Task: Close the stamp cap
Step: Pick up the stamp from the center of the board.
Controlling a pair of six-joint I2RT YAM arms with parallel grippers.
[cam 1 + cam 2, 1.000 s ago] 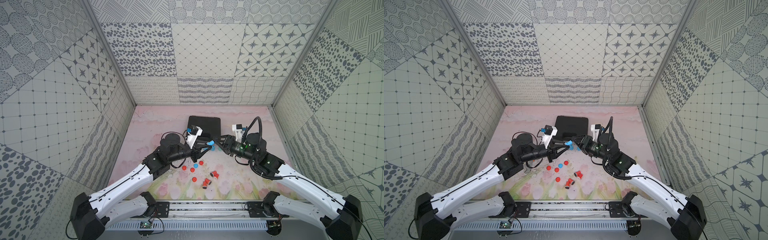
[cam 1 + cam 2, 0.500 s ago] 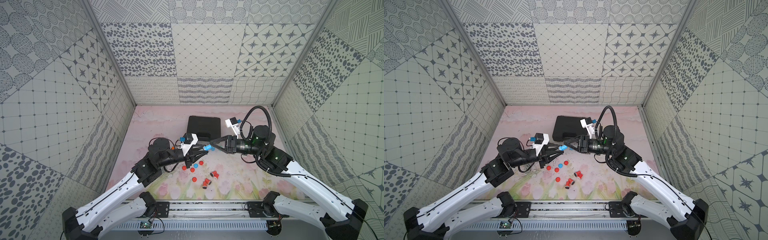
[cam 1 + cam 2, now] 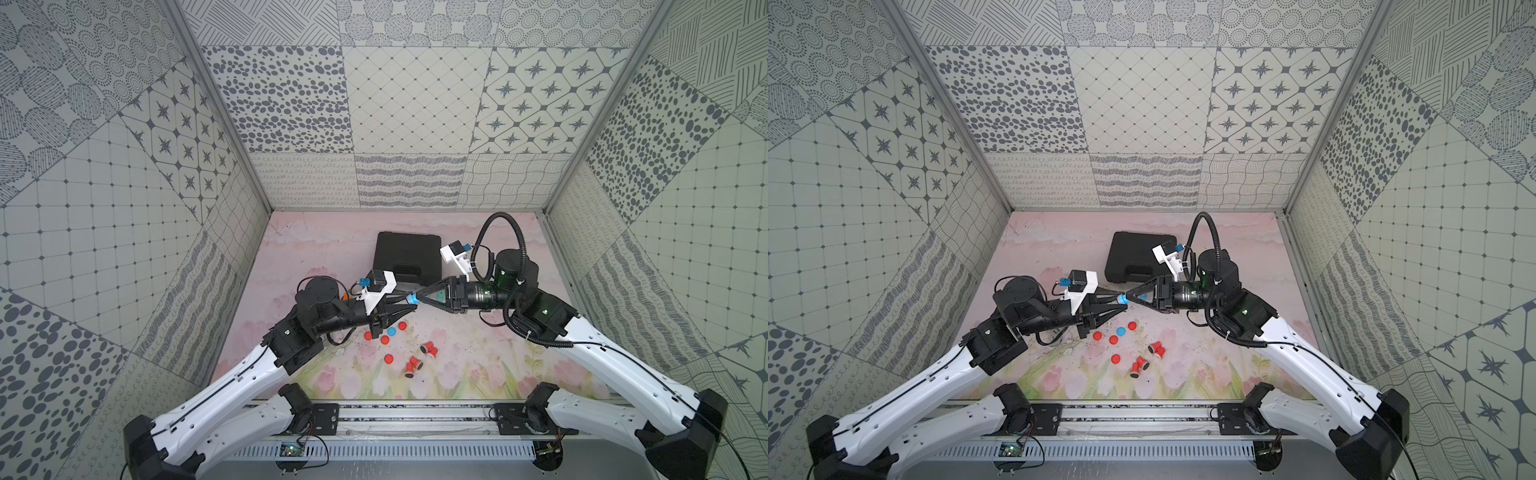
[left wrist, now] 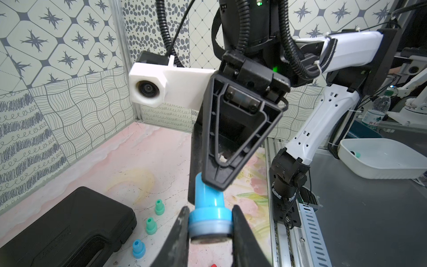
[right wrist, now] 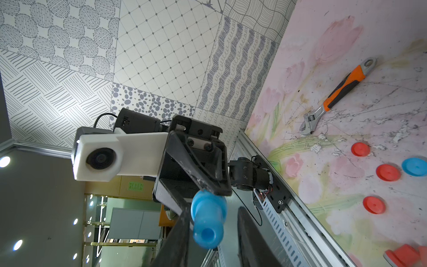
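Observation:
In both top views my two grippers meet tip to tip in the air above the pink mat. My left gripper point(image 4: 210, 208) point(image 3: 409, 302) is shut on the wide base of a blue stamp point(image 4: 209, 217) point(image 3: 411, 298) point(image 3: 1122, 298). That base shows a paler ring and a dark underside. The stamp's handle point(image 5: 208, 222) points into my right gripper point(image 5: 214, 209) point(image 3: 1128, 298). The right jaws straddle it, one finger against it and the other a little clear. A loose blue cap point(image 3: 391, 331) point(image 5: 414, 166) lies on the mat below.
A black case point(image 3: 407, 257) sits behind the grippers. Red caps point(image 3: 388, 358) and red stamps point(image 3: 428, 349) lie scattered in front. Two teal stamps point(image 4: 159, 207) and a blue one point(image 4: 138, 248) stand by the case. An orange-handled wrench point(image 5: 339, 92) lies to the left.
Both arms have drawn back and turned, so the grippers now face each other in line. The right jaws have narrowed round the stamp's handle. The left grip is unchanged.

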